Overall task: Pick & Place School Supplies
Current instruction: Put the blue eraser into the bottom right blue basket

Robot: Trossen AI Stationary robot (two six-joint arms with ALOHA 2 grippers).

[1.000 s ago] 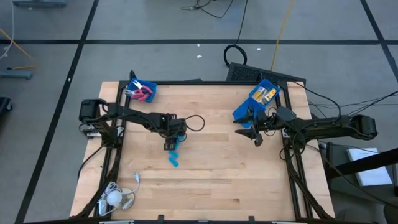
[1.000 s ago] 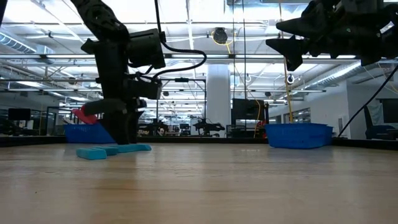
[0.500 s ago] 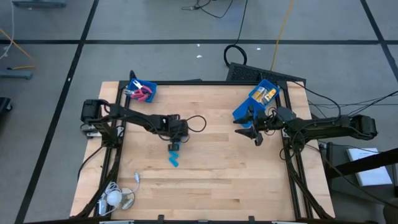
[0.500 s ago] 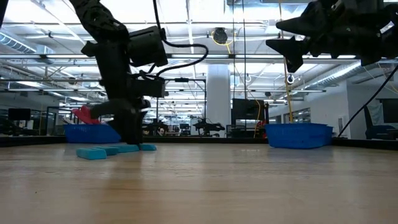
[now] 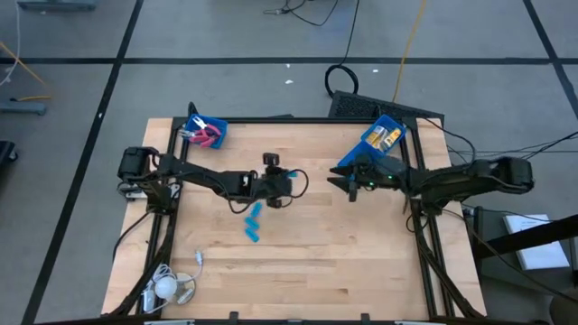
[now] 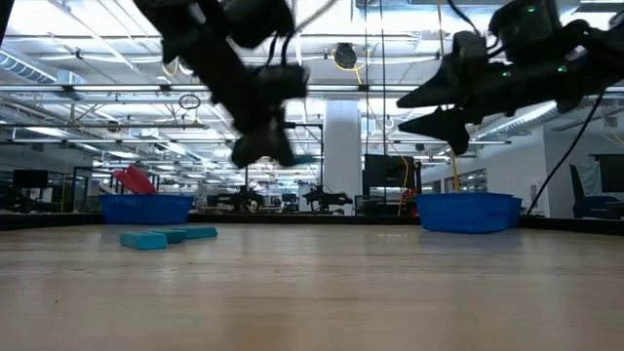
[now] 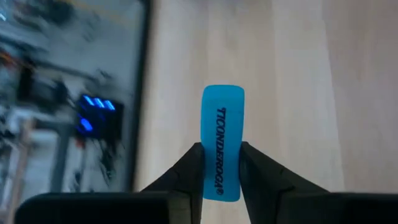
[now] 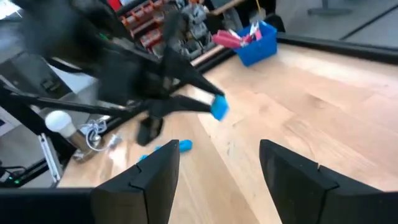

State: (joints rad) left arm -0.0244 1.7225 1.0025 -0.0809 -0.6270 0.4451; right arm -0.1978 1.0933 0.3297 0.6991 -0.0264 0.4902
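My left gripper (image 5: 283, 183) is raised above the middle of the table, pointing toward the right side, and is shut on a light-blue eraser (image 7: 222, 140) printed TICONDEROGA; the right wrist view shows that eraser (image 8: 219, 107) in the air. Three more light-blue erasers (image 5: 252, 222) lie flat on the wood just near of it. My right gripper (image 5: 343, 183) hovers open a short way to the right, facing the left one, holding nothing. Pink-handled scissors (image 5: 206, 135) sit in the far-left blue bin, and yellow packets (image 5: 388, 137) in the far-right bin. My left gripper pinches the eraser between its two fingers, which sit on the long edges near one end (image 7: 221, 180). The printed face is turned toward the wrist camera, and most of the eraser sticks out past the fingertips. The fingers slant downward, and the eraser is lifted clear of the table.
A white round object with a cord (image 5: 167, 287) lies at the near-left corner. Bare wood spans the table's near half and middle (image 5: 334, 253).
My left gripper, which stood low over the erasers, has risen with one eraser and swung toward the table's right, tipping from pointing down to a slant. Three erasers stayed on the wood. My right gripper has moved a little left, toward the left gripper, and stays open.
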